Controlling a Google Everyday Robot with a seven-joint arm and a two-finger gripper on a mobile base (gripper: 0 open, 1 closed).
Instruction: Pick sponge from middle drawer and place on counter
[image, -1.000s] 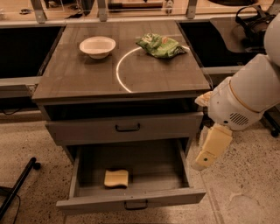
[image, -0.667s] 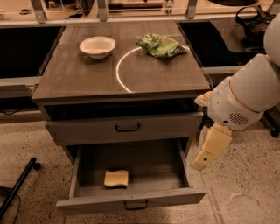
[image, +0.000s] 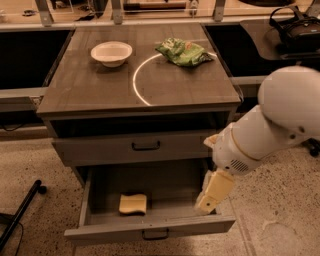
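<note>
Camera view — gripper (image: 210, 194) seemingly over open drawer (image: 105, 233) — sponge (image: 133, 203) apart.

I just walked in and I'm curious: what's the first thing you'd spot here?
The big white robot arm on the right, its gripper hanging over the open drawer near its right side. Then the yellow sponge lying in that drawer, left of the gripper.
</note>
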